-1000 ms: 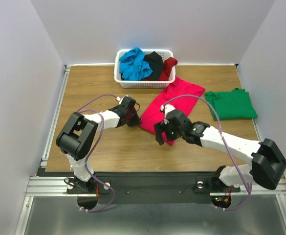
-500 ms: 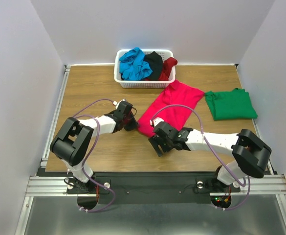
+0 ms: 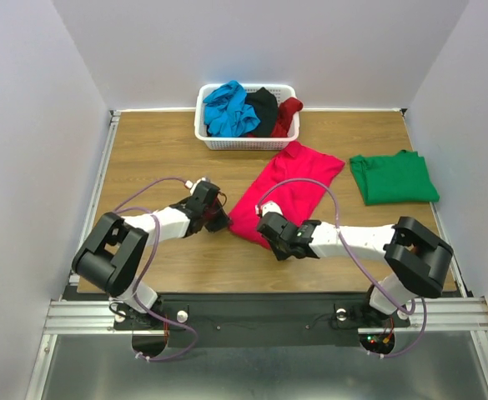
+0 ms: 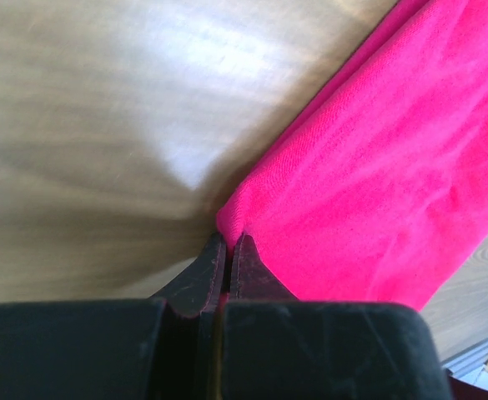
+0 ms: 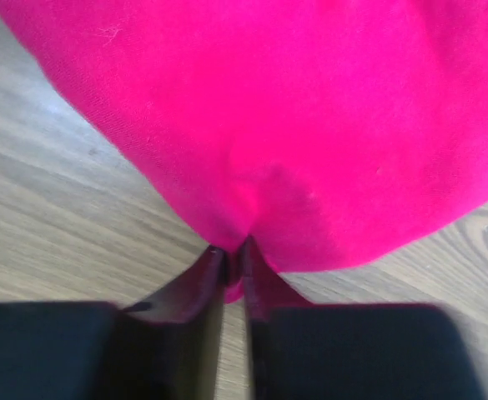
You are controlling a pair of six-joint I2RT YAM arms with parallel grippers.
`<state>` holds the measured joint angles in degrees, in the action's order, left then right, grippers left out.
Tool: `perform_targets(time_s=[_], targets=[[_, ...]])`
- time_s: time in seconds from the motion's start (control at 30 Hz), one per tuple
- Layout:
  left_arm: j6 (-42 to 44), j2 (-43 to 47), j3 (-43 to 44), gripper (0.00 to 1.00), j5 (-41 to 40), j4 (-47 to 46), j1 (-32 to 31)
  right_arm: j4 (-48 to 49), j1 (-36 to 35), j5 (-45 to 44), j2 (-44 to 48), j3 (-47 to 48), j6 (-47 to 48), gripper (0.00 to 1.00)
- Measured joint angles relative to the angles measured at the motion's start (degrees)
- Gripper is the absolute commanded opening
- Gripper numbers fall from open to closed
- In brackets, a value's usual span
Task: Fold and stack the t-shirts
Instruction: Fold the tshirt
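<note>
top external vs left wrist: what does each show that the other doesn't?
Only top external: the white basket holding the blue t-shirt, black t-shirt and dark red t-shirt. It also shows the green t-shirt lying on the right, and the right gripper at the near end of the pink-red t-shirt.
Only left wrist: the left gripper close up, shut on a corner of the pink-red t-shirt.
Both: the pink-red t-shirt, the wooden table and the left gripper.

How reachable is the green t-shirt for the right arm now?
Not immediately: the right gripper is shut on the pink t-shirt. The green t-shirt lies uncovered to its right, nothing between.
</note>
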<state>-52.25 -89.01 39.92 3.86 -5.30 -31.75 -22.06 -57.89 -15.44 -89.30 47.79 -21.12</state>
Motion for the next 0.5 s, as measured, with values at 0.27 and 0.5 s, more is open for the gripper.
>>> perform_targets(time_s=[0.27, 0.5], targets=[[-3.3, 18.0, -14.0, 0.0, -0.1, 4.0, -0.9, -2.4, -13.9, 1.2, 0.1, 1.1, -5.6, 0.01], [-9.7, 47.3, -17.3, 0.0, -3.1, 22.5, -2.9, -4.6, -25.2, 6.4, 5.4, 3.5, -11.5, 0.01]])
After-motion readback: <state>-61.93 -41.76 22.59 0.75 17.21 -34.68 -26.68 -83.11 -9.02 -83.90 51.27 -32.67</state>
